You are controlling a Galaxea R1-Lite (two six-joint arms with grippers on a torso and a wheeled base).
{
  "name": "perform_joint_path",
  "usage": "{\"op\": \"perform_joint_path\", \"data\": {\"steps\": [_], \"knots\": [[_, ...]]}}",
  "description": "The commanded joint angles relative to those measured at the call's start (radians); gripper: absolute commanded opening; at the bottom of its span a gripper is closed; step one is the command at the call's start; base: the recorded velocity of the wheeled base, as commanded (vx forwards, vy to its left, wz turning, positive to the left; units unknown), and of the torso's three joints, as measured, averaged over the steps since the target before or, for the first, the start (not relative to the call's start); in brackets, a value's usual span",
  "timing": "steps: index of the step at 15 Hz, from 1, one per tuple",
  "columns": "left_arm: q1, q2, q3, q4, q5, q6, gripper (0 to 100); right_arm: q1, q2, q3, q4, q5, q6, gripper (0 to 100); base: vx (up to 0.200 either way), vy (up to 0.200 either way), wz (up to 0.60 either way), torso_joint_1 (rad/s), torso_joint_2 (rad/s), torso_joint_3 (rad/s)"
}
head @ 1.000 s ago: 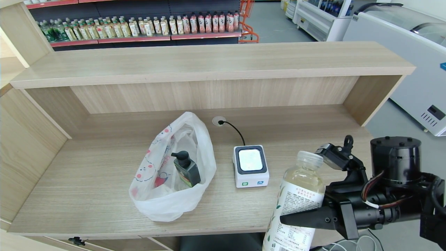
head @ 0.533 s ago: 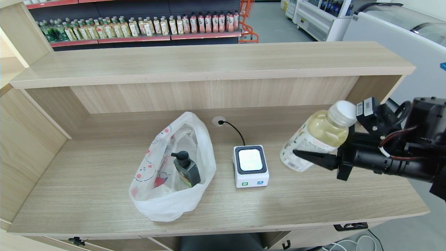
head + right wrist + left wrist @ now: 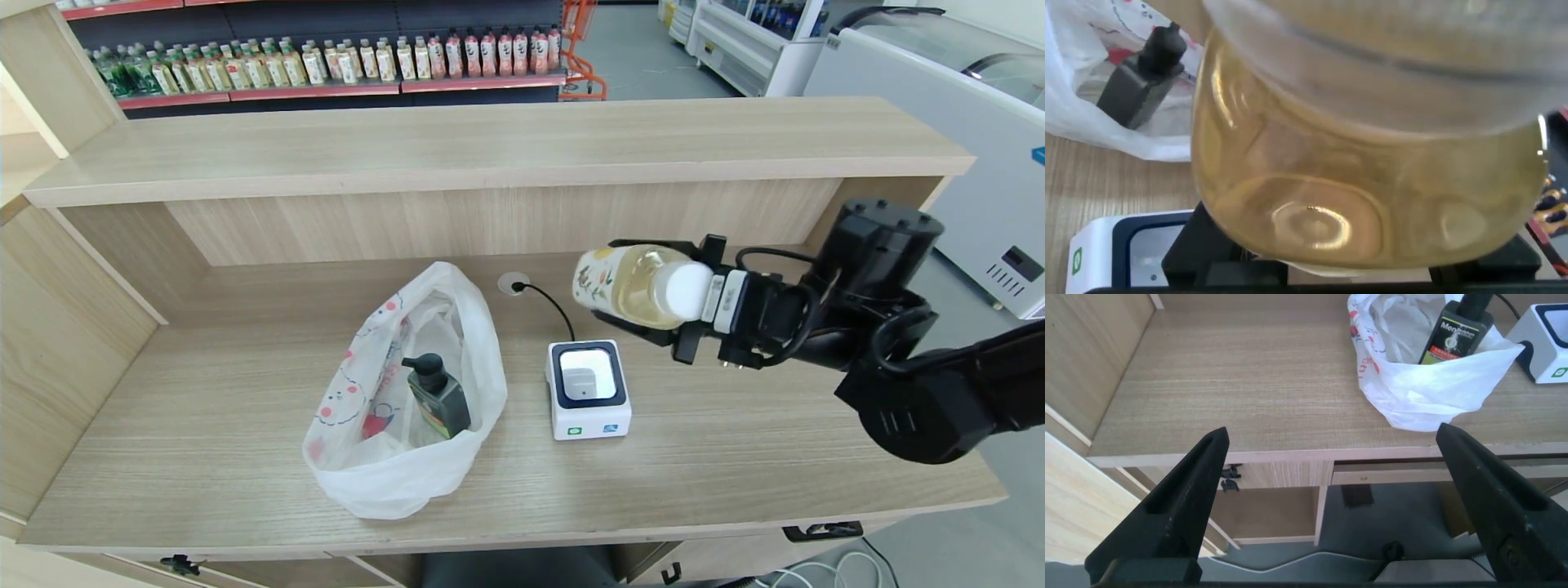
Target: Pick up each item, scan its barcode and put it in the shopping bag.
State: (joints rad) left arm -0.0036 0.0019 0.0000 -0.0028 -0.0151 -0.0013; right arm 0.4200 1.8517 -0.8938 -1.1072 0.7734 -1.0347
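You are holding the clear plastic bottle of pale yellow drink in the air over the desk. It is lying on its side, with its white cap facing back toward your right arm and its base pointing to your left. The right arm's jaws are pinching the bottle from both sides near its neck. The bottle is hanging above and a little behind the white box scanner with the dark-framed window, clear of it. In the right wrist view the bottle is sitting right in front of the lens, with a corner of the scanner showing beneath it.

The scanner is sitting on the desk, and its black cable is running back to a round hole in the desk top. Just to the scanner's left, the white plastic shopping bag with the red and blue cartoon print is standing open. A dark pump bottle is leaning inside it.

Your left arm's jaws are spread wide, gripping nothing. They are hanging off the desk's near edge, facing the bag, the pump bottle and the scanner.
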Motion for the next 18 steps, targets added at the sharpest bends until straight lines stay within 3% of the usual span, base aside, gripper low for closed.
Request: {"op": "perform_joint_path", "data": {"steps": [1, 6, 18], "knots": [[0.001, 0.000, 0.000, 0.000, 0.000, 0.000, 100, 0.017, 0.066, -0.002, 0.000, 0.014, -0.042, 0, 0.000, 0.000, 0.00, 0.000, 0.00, 0.000], [0.001, 0.000, 0.000, 0.000, 0.000, 0.000, 100, 0.025, 0.092, 0.032, -0.002, 0.050, -0.162, 0, 0.000, 0.000, 0.00, 0.000, 0.00, 0.000], [0.001, 0.000, 0.000, 0.000, 0.001, 0.000, 100, 0.028, 0.199, -0.010, 0.004, 0.046, -0.289, 0, 0.000, 0.000, 0.00, 0.000, 0.00, 0.000]]}}
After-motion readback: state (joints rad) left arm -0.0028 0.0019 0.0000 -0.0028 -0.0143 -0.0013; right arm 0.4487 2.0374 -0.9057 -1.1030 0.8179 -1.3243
